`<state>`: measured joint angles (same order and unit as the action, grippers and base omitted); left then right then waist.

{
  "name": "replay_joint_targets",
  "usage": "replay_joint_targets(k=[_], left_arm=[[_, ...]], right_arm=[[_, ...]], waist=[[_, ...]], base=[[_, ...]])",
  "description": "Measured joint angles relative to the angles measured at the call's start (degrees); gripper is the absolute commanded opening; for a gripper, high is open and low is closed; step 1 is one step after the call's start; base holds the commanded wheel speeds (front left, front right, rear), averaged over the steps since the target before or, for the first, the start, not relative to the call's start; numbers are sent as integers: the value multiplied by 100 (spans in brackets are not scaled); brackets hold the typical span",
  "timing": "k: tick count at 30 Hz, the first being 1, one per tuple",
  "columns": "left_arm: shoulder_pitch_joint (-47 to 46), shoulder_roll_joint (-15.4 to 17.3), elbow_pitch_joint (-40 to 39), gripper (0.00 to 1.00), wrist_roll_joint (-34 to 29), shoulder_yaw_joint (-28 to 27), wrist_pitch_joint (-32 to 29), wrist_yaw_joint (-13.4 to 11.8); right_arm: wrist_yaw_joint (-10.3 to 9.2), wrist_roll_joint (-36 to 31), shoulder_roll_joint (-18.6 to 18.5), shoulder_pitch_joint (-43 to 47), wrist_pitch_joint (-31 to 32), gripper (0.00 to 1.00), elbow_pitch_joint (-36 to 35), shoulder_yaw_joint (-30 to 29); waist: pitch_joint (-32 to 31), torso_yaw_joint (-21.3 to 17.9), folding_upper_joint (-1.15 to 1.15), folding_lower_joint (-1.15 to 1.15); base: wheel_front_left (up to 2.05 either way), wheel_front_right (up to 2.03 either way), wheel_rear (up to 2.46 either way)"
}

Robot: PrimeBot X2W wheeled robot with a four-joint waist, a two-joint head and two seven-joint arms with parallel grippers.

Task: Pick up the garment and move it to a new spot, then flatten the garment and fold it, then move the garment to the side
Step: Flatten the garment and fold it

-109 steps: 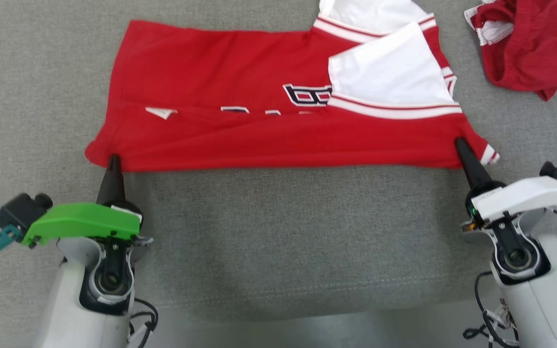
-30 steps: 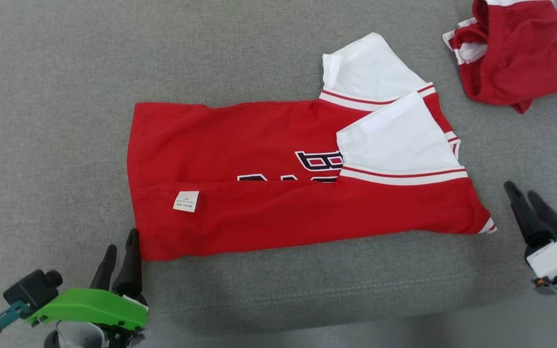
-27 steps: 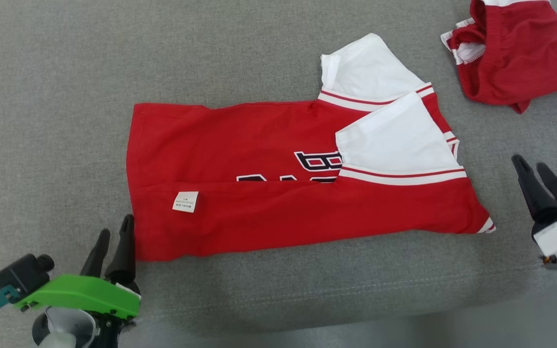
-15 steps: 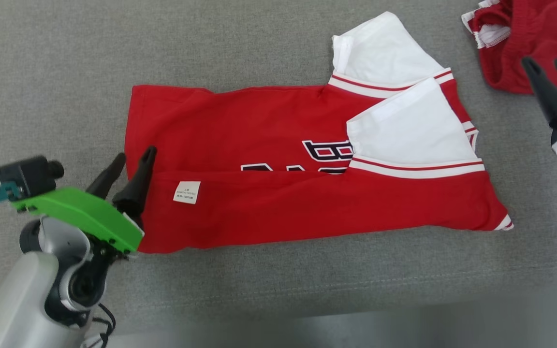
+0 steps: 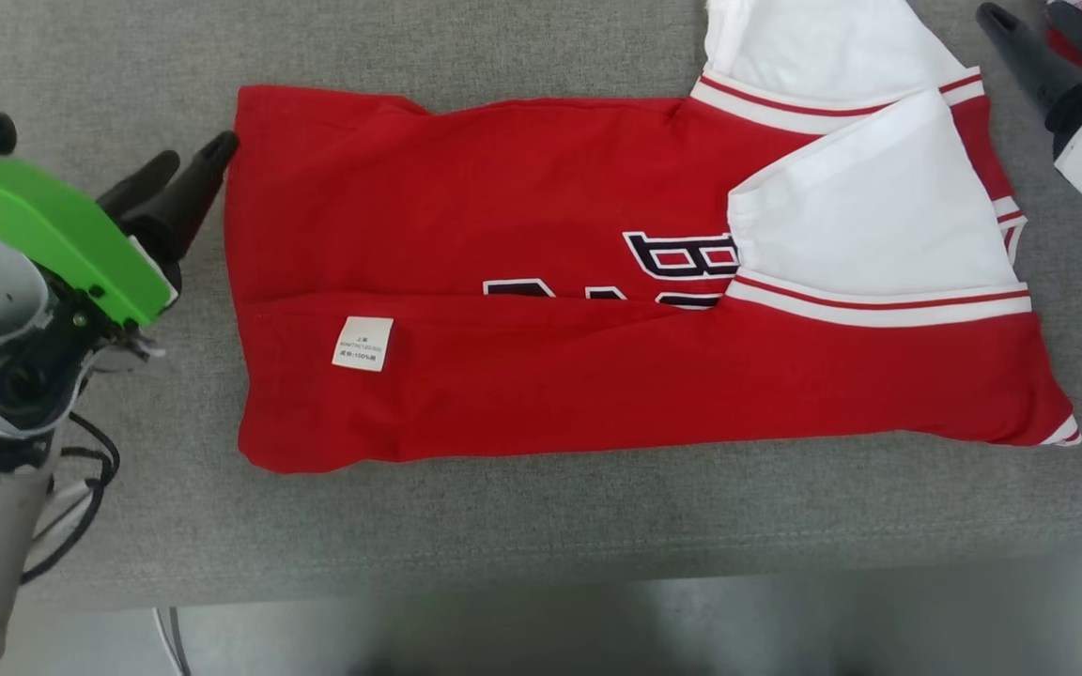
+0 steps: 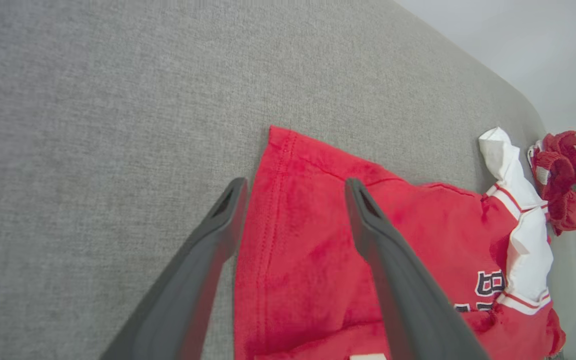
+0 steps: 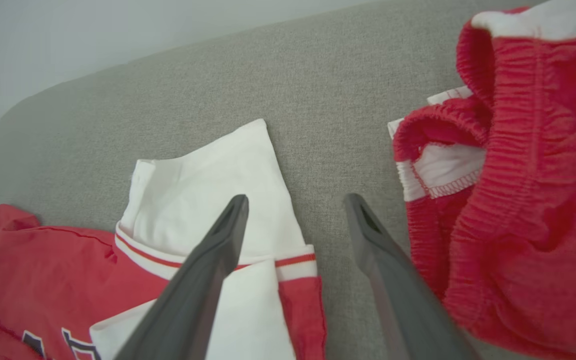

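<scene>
Jersey flat, both grippers off it

Floor (image 5: 597, 629) shows as a blurred strip nearest the robot, then the front edge of the grey padded surface (image 5: 503, 526). A bare grey band runs between that edge and the near fold of the red garment (image 5: 541, 394). The garment lies flat, folded lengthwise, with a white care label (image 5: 363, 343) on the near flap and white sleeves (image 5: 870, 207) at its right end. There is open grey to its left and beyond its far-left corner.

Left gripper (image 5: 198, 150) sits at that far-left corner with its jaws spread and nothing between them. In the left wrist view its fingers (image 6: 368, 220) straddle the hem; contact cannot be told. Right gripper (image 5: 1020, 11) is at the far right, jaws apart and empty, over the grey gap between the far sleeve and the red shorts (image 7: 518, 200).

Since half a second ago the camera has shifted. Against the garment, the left gripper has gone from the fold line to the far corner. The right has gone from in front of the shorts toward the sleeve. The garment's lay is unchanged.
</scene>
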<state>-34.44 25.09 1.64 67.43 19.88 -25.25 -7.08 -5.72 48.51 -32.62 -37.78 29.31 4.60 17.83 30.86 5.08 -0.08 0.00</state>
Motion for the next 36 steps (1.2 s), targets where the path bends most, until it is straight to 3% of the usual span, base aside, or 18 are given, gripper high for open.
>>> replay_joint_targets(k=[4,9,26,32,36], left_arm=[[-362,22,119,100,100,-159,-198,0],[-682,60,235,100,446,-376,-444,0],[-818,-31,643,100,1360,-660,-1135,1],[-818,355,750,100,1324,-698,-1336,1],[-819,417,790,100,1323,-745,-1366,1]], right_arm=[[18,-38,65,-287,111,100,232,131],[171,-64,267,-569,236,100,503,321],[521,-69,631,-1114,275,100,1161,568],[645,-69,843,-1302,265,100,1308,668],[737,-68,916,-1380,237,100,1413,698]], waist=[[179,12,0,0],[352,-20,0,0],[494,-146,0,0],[532,-265,0,0],[577,-360,0,0]], base=[[0,0,0],[0,0,0],[0,0,0],[0,0,0],[0,0,0]])
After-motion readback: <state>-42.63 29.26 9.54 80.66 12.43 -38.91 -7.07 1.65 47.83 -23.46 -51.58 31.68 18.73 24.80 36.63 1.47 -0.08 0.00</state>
